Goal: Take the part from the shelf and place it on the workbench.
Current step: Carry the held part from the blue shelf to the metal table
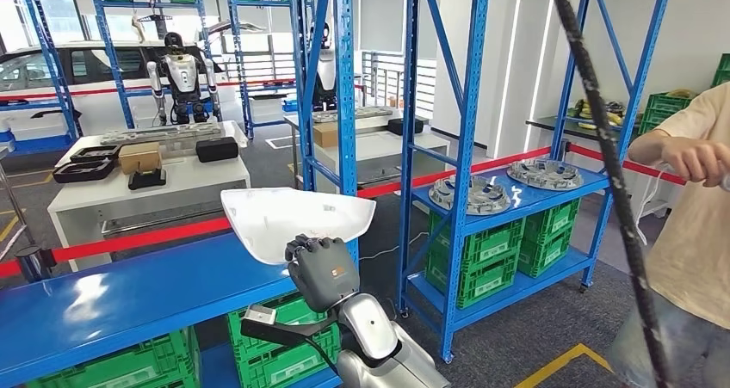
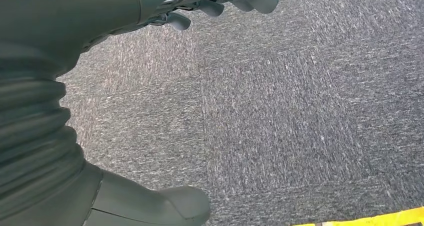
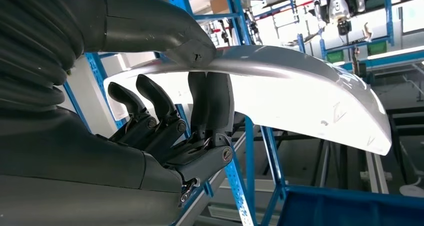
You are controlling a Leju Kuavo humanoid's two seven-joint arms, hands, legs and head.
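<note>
The right robot hand [image 1: 320,267] is holding the white part [image 1: 293,218] up in the air, just above the near edge of the blue shelf [image 1: 129,298] and not touching it. The thumb is pressing on the underside of the part and the dark fingers [image 3: 210,103] are holding it from above, so the thin curved shell is being pinched at its edge. I think this grip is chosen because the part is wide and light: held at one rim, it is staying nearly level and the rest of it is hanging free, away from the blue upright [image 1: 344,87] behind it.

The part seems to be already off the shelf, so the carrying step is going on. The white surface [image 1: 151,186] with boxes on it is standing well apart, behind the red barrier tape [image 1: 138,240], and it is probably the workbench.

The head view is giving the whole room, also a person [image 1: 697,199] standing at the right side. The right wrist view is showing what the head view is hiding: the underside of the part [image 3: 300,95] and how the thumb is lying against it. The left wrist view is looking down at grey carpet; the left robot hand [image 2: 220,3] is holding nothing, its fingers lightly curled and apart.
</note>
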